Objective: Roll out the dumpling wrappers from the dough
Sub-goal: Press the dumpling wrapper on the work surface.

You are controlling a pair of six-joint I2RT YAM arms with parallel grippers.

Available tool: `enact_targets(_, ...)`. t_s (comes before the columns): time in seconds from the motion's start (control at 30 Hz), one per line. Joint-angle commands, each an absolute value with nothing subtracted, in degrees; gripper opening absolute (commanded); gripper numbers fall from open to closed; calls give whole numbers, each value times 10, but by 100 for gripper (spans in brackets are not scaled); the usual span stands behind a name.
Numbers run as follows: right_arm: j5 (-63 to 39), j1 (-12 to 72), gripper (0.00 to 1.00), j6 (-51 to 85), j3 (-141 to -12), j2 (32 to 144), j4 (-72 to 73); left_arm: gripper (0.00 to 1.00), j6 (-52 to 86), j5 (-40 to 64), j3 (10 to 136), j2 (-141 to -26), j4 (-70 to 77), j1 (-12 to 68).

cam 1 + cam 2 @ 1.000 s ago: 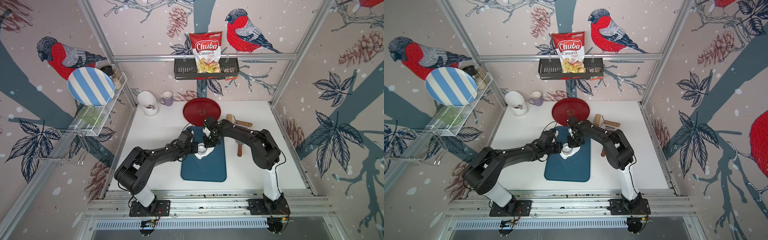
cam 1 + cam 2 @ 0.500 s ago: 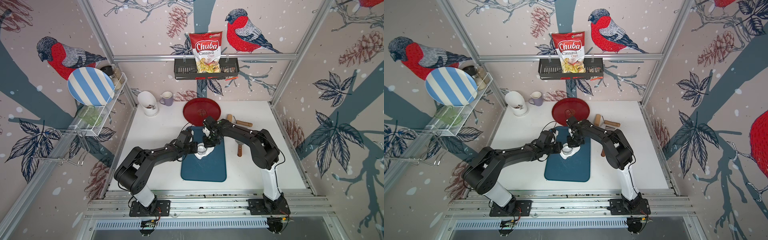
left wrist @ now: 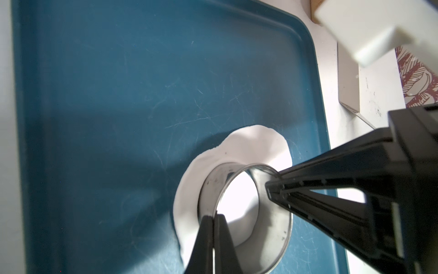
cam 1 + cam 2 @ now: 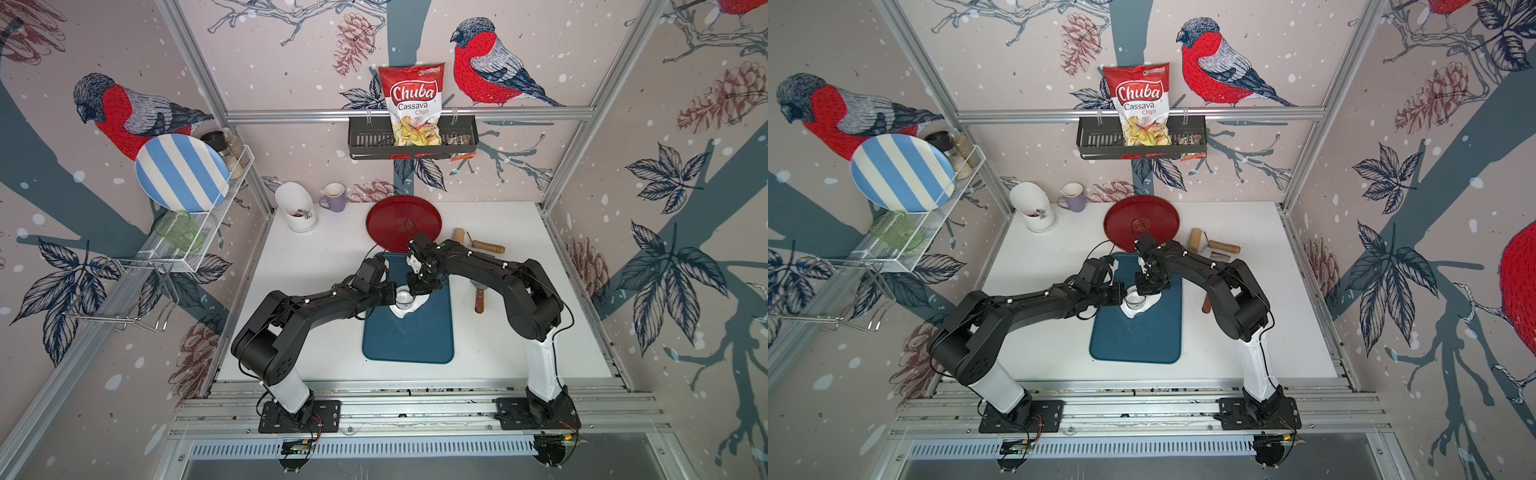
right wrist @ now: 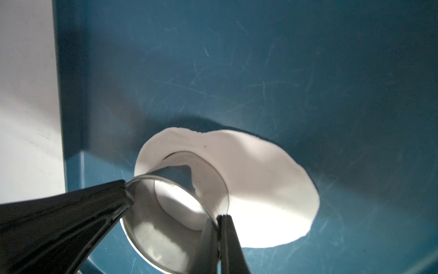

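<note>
Two pincers (image 3: 214, 217) (image 5: 218, 219) clamp one ring (image 3: 275, 227) on one dough (image 5: 260, 189).

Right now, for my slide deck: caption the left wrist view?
Left gripper and right gripper each pinch the steel ring, set on dough on the blue board.

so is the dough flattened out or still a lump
Flattened: the dough lies as a thin sheet with an uneven edge on the board, with the ring on it.
</note>
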State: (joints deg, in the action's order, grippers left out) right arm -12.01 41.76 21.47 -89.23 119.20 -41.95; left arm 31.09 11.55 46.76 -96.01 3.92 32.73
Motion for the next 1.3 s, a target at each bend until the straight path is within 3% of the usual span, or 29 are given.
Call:
enact_targets(0.0,-70,418,0,215,-890,1198,-462,0,293,108,460,-966,-72,325)
enact_targets(0.33,-77,421,0,204,-957,1244,-475,0,313,92,404,-914,-76,325)
enact_targets(0.7,-57,393,0,207,-876,1187,-461,0,306,112,455,-962,-57,339)
enact_targets(1.03,-74,425,0,209,-939,1235,-469,0,311,76,414,-925,-72,320)
enact_targets(1.27,-60,397,0,208,-889,1202,-461,0,313,99,428,-942,-50,328)
